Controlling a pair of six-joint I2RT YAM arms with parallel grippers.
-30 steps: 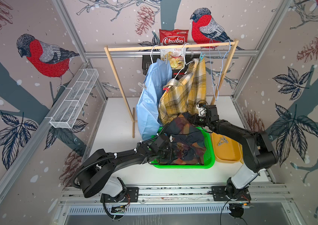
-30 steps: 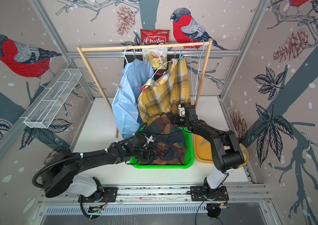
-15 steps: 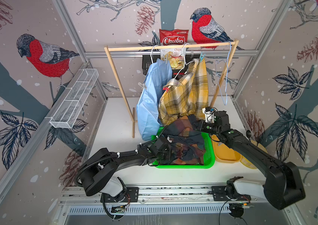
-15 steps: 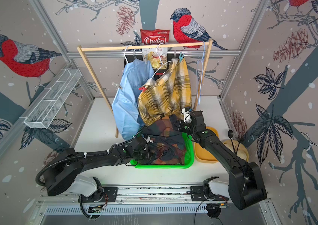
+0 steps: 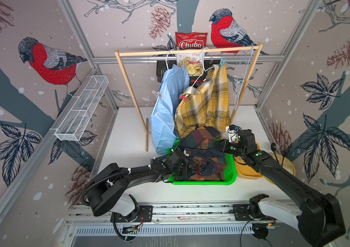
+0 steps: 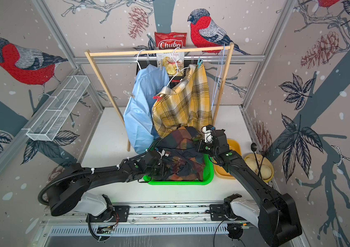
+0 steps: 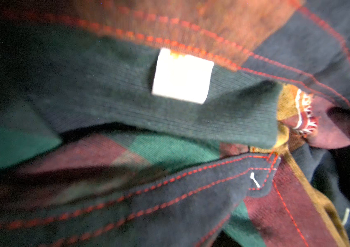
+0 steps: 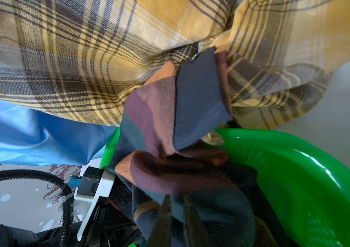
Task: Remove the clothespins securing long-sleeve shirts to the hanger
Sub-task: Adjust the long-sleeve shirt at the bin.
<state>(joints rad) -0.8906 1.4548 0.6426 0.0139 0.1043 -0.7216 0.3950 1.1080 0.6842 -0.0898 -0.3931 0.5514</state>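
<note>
The only brand that could be read was "Chuba", in white script on the red upper half of a chip bag (image 5: pixel 191 41), which stood behind the middle of the wooden rail (image 5: pixel 148 52) in both top views. On the white lower half of the bag (image 6: pixel 171 41), just under the rail, was the word "Chips". A smaller line beside it and the pale strip of print along the bag's top edge were too small to make out. In the left wrist view a white tag (image 7: pixel 182 76) sewn into the dark plaid shirt (image 7: pixel 191 119) was blurred and showed no legible lettering
</note>
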